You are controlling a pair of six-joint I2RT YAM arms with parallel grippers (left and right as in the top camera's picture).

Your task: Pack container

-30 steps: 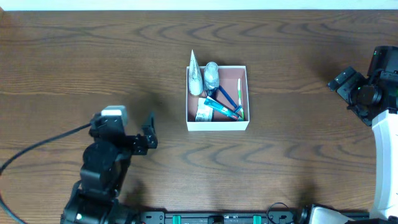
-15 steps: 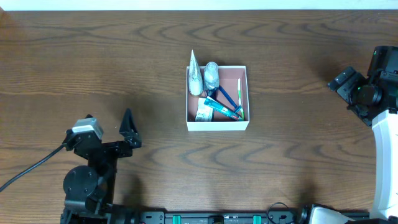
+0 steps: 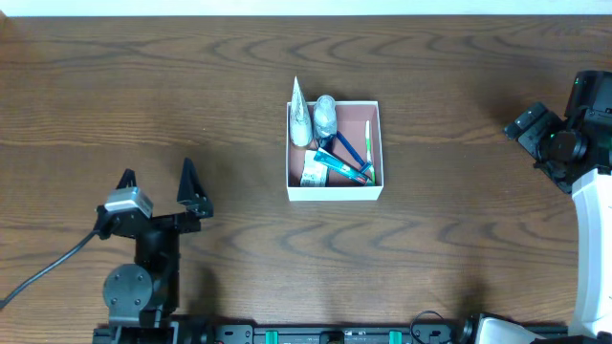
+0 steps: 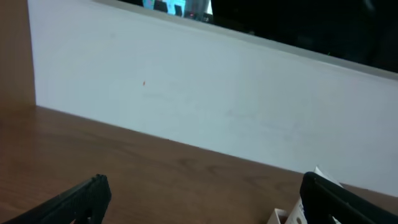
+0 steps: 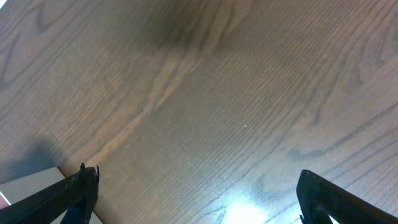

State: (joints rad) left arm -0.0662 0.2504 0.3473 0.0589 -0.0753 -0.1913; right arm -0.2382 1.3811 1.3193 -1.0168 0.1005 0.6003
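The container [image 3: 376, 153], a square white-walled box with a pinkish-brown inside, sits at the table's middle. It holds toiletries: a silver pointed tube [image 3: 300, 117], a silver pouch [image 3: 326, 117], a blue toothpaste tube [image 3: 341, 166] and a green toothbrush [image 3: 367, 143]. My left gripper [image 3: 159, 183] is open and empty at the front left, well away from the box. In the left wrist view its fingers [image 4: 202, 199] spread wide, with a corner of the box [image 4: 283, 216] at the lower right. My right gripper [image 5: 196, 196] is open and empty over bare wood at the far right.
A white wall [image 4: 217, 106] runs along the table's far edge. The right arm [image 3: 564, 143] stands at the right edge. A black cable [image 3: 48, 268] trails from the left arm's wrist.
My left arm has pulled back toward the front left and turned, and its fingers now point away from me and stand spread. The right arm and the box have not moved.
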